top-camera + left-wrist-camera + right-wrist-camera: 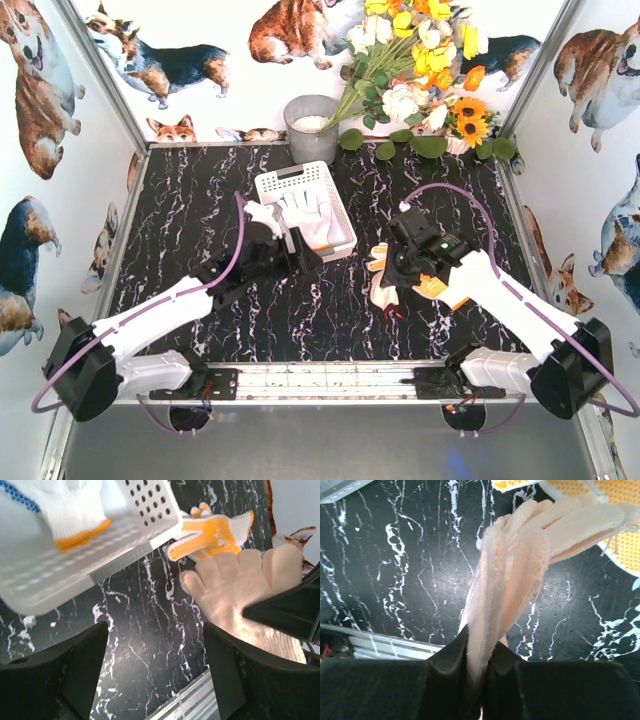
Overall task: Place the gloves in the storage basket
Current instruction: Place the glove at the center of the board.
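The white latticed storage basket (272,185) stands at mid table, with white gloves (308,214) lying in it. In the left wrist view its perforated wall (150,505) fills the upper left, and a white glove with an orange cuff (75,520) lies inside. My left gripper (284,243) hovers at the basket's near corner, open and empty (155,670). My right gripper (397,268) is shut on a cream glove (515,565), which hangs from its jaws over the table (235,585). A yellow-orange dotted glove (215,530) lies on the table just beyond it (620,510).
A grey round pot (310,125) stands behind the basket, next to a bunch of flowers (420,60) at the back right. An aluminium rail (330,378) runs along the table's near edge. Corgi-printed walls close in the table on three sides.
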You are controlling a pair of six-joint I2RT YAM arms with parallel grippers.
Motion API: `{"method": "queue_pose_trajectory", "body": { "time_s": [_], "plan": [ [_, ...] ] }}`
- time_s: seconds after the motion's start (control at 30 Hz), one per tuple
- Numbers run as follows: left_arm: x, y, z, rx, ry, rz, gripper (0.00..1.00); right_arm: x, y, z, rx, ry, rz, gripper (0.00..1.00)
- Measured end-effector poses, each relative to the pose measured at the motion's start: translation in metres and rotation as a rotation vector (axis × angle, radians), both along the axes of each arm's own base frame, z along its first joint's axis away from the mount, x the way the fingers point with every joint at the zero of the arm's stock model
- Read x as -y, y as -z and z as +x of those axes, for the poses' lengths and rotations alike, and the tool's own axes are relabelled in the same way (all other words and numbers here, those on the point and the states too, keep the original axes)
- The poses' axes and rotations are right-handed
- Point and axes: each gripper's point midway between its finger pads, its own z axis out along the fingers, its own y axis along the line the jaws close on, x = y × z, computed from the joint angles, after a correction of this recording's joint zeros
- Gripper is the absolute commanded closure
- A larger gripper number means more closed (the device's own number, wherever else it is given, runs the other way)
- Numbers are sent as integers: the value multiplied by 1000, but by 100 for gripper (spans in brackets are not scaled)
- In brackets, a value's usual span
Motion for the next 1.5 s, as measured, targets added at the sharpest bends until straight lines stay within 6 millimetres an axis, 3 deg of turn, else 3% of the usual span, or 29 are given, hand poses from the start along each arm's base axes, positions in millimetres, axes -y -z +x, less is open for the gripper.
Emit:
{"method": "queue_pose_trajectory", "body": {
  "time_s": [0.37,0.53,0.7,0.97,1.27,1.5],
  "plan": [
    [-19,7,-25,-15,-18,-35,28,11,4,2,34,-69,-317,100],
    [-26,5,-31,-10,-33,-51,28,27,1,8,92,-76,-516,100],
    [-36,7,-37,-7,-59,-51,28,34,13,11,107,-119,-715,100],
    [-61,6,-43,-1,-139,-21,26,1,57,1,91,-274,-883,100],
    [-104,6,-52,10,-299,15,23,-36,97,-19,62,-370,-861,100],
    [-126,11,-59,0,-370,50,22,-64,111,-31,41,-409,-761,56]
  ]
}}
